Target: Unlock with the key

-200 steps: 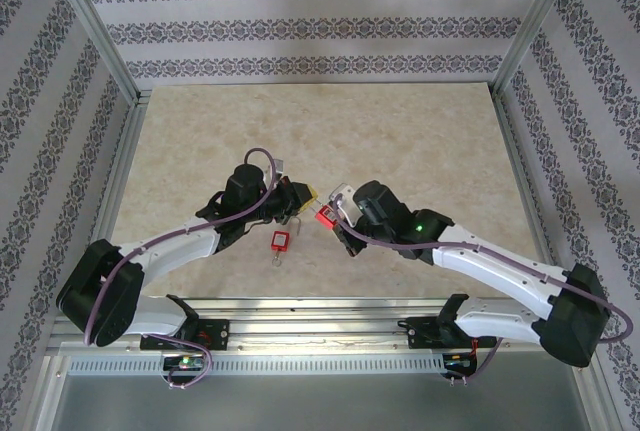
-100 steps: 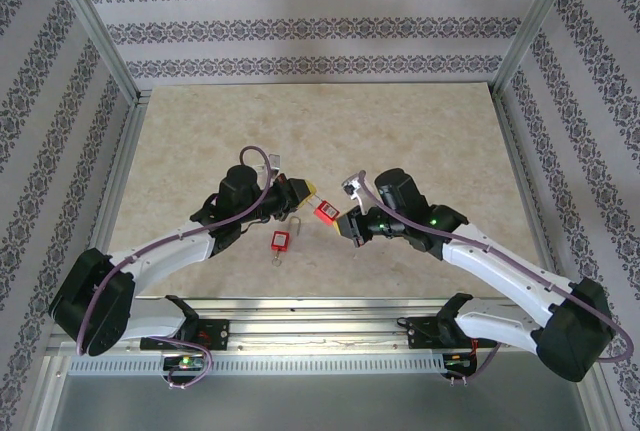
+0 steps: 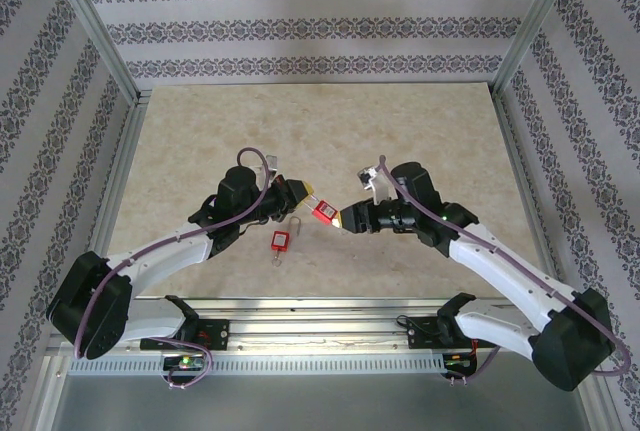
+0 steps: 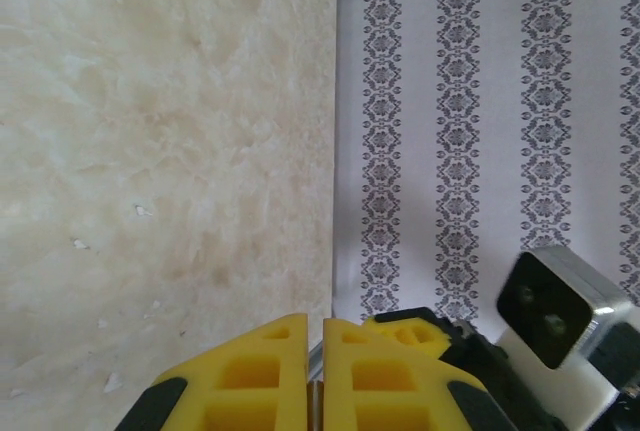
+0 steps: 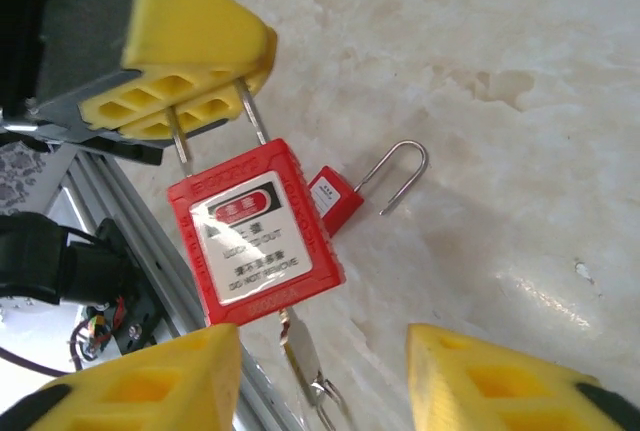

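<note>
Red safety padlock (image 5: 255, 241) hangs over the near middle of the bench (image 3: 400, 131). A second red padlock (image 3: 279, 242) lies on the bench to its left, shackle swung open. The left pincer (image 3: 298, 194) is closed on the hanging lock's shackle legs and carries it. A key (image 5: 300, 351) with a ring appears seated in that lock's underside. To the right, the right pincer (image 3: 345, 219) stands open, its fingers either side of the key without touching it.

As I judge it, an off-centre close could catch the ring instead of the key's head. A hard twist could also swing the lock in the left grip.

The bench top is beige and marbled. Striped patterned walls (image 3: 300, 31) and aluminium posts (image 3: 95, 26) enclose it.
</note>
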Controlling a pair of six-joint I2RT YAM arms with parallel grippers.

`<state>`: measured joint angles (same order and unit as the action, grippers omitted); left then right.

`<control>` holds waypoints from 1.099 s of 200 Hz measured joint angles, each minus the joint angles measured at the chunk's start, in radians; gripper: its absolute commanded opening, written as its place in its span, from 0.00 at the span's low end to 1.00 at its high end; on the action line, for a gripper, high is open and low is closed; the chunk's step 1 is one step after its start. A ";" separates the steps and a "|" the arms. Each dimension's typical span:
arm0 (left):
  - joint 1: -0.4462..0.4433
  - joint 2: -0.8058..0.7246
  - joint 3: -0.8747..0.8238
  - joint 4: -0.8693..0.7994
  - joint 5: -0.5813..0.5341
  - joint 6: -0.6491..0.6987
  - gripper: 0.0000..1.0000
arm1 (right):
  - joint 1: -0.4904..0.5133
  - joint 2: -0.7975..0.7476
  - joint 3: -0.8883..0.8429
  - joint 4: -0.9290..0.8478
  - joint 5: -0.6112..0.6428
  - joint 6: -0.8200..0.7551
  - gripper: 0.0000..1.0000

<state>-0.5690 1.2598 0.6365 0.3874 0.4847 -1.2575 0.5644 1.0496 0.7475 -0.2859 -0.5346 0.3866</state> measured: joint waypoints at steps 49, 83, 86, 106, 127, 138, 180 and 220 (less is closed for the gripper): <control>0.001 -0.006 0.011 -0.081 0.000 0.050 0.00 | 0.025 -0.040 -0.005 -0.002 0.006 -0.050 0.76; 0.000 -0.010 0.042 -0.126 0.001 0.087 0.00 | 0.102 -0.006 0.005 -0.018 0.064 -0.118 0.82; 0.000 -0.010 0.045 -0.127 0.000 0.090 0.00 | 0.106 0.003 0.007 -0.018 0.066 -0.125 0.83; -0.006 -0.014 0.052 -0.130 0.000 0.106 0.00 | 0.116 0.050 0.016 -0.017 0.079 -0.152 0.87; -0.014 -0.016 0.055 -0.135 0.001 0.119 0.00 | 0.128 0.083 0.025 -0.014 0.085 -0.172 0.88; -0.018 -0.016 0.056 -0.135 0.001 0.125 0.00 | 0.134 0.088 0.026 -0.011 0.087 -0.179 0.88; -0.034 -0.016 0.056 -0.134 0.012 0.133 0.00 | 0.134 0.111 0.042 -0.005 0.103 -0.208 0.88; -0.047 -0.023 0.056 -0.135 0.037 0.141 0.00 | 0.134 0.143 0.073 -0.013 0.123 -0.260 0.80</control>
<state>-0.6163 1.2373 0.6926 0.2527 0.5220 -1.1164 0.6983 1.1931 0.8204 -0.2993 -0.4114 0.1268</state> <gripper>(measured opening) 0.058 0.843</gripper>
